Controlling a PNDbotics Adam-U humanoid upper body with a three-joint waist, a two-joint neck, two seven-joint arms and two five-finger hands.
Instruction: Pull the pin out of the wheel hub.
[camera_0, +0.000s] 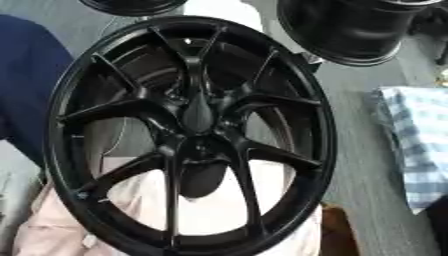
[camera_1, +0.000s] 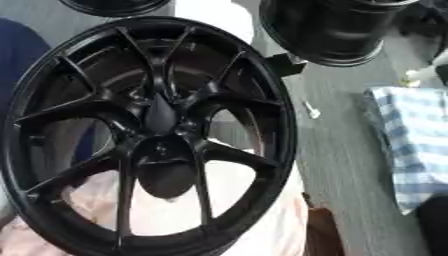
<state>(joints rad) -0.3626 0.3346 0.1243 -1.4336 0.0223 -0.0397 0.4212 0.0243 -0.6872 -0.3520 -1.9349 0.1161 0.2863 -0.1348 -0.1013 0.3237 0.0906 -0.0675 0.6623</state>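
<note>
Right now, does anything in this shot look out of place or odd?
No damage or spill shows. One oddity: the black wheel fills the view, yet neither robot hand appears, though a pin can be made out at its dark hub.

Workshop or wheel shop, black alloy wheel (camera_0: 192, 135) up close, more black rims (camera_0: 354, 30) behind, grey floor (camera_0: 367, 165), checked cloth (camera_0: 420, 145)
</note>
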